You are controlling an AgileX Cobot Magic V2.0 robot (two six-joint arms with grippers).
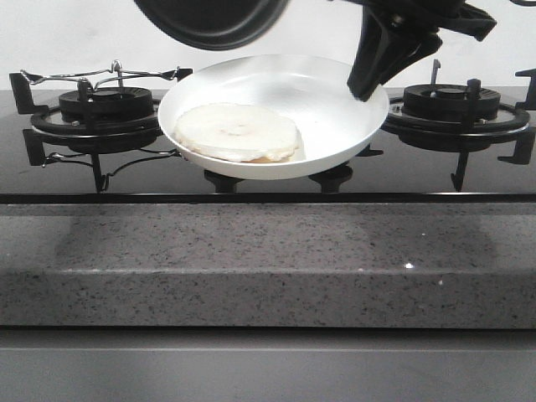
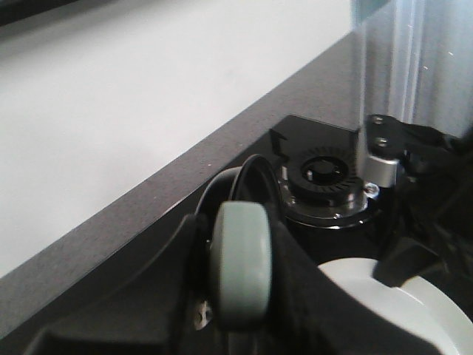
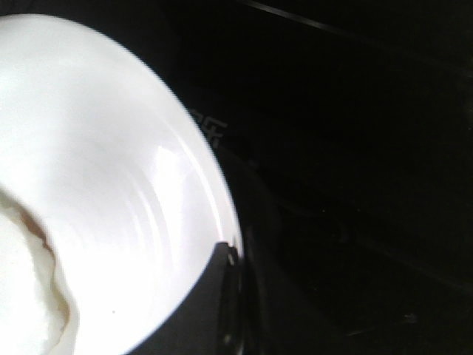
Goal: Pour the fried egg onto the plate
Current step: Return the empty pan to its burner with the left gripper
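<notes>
The white plate point(image 1: 335, 100) hangs tilted over the middle of the stove, its right rim pinched by my right gripper point(image 1: 364, 88), which is shut on it. The fried egg point(image 1: 237, 132) lies on the plate's left half, pale side up, with a browned edge showing underneath. In the right wrist view the plate point(image 3: 111, 148) fills the left half of the frame, with the egg point(image 3: 22, 288) at its corner and the gripper point(image 3: 233, 255) on the rim. A black frying pan point(image 1: 209, 18) hovers above the plate. My left gripper point(image 2: 240, 296) is shut on its grey-green handle point(image 2: 240, 251).
Black burners with wire pan supports stand to the left point(image 1: 92, 105) and right point(image 1: 452, 105) of the plate on the dark glass hob. A speckled grey counter point(image 1: 268, 268) runs along the front. Part of the right arm point(image 2: 384, 148) is close to the pan handle.
</notes>
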